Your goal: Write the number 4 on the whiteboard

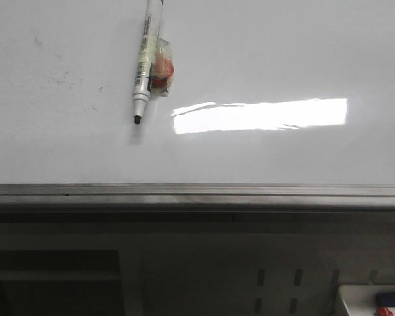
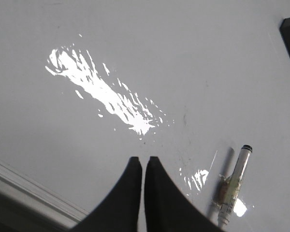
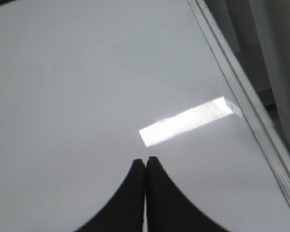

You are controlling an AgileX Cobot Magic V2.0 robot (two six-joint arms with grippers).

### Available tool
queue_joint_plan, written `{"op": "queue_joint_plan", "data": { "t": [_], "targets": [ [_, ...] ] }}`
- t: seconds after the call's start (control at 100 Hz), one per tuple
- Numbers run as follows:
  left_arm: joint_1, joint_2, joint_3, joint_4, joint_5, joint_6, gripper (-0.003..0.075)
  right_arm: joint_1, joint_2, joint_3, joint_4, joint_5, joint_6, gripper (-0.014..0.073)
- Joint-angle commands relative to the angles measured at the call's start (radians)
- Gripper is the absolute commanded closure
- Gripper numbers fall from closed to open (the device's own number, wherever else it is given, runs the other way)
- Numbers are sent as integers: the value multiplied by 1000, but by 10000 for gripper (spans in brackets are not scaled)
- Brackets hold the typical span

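- Front view: the whiteboard (image 1: 263,59) fills the upper part, its grey metal edge strip (image 1: 197,192) running across below it. No strokes of a 4 show on it, only faint smudges (image 1: 66,78) toward my left.
- A marker (image 1: 147,56) lies flat on the board, dark tip pointing toward the near edge, with a small orange-red piece (image 1: 163,68) wrapped against its barrel.
- A bright rectangular light reflection (image 1: 260,115) sits just beside the marker's tip, on my right.
- Left wrist view: my left gripper (image 2: 144,162) is clenched, its fingers nearly touching, grasping nothing, over bare board near the marker (image 2: 236,182).
- Right wrist view: my right gripper (image 3: 145,162) is likewise closed on nothing, over the board (image 3: 77,87), close to the reflection (image 3: 186,121).
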Motion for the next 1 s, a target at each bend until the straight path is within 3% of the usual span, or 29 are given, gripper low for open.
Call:
{"op": "queue_joint_plan", "data": {
  "t": [0.0,0.11,0.28,0.37,0.43,0.52,0.58,0.67,0.74,0.82,0.99],
  "targets": [
    [4,-24,7,-15,-12,1,740,-6,-15,-71,2,-73,3,640],
    [4,1,-79,99,80,33,740,8,1,-182,-27,36,3,640],
    [4,181,-302,483,197,33,737,71,120,-359,-106,180,-26,639],
    [4,333,-438,601,291,51,661,120,202,-441,-106,245,-61,635],
    [4,429,-510,597,341,104,528,154,260,-489,-106,279,-65,623],
    [4,571,-598,534,384,110,304,216,326,-538,-106,288,-65,533],
    [4,650,-639,455,404,114,234,265,357,-558,-106,288,-65,439],
    [-8,768,-696,281,447,225,248,337,397,-568,-106,283,-65,308],
    [-45,853,-734,149,470,380,305,388,424,-568,-106,295,-65,246],
    [-108,945,-771,88,460,451,353,434,452,-568,-106,307,-65,235],
    [-293,1106,-837,116,364,451,354,494,495,-568,-106,306,-65,235]
  ]
}}
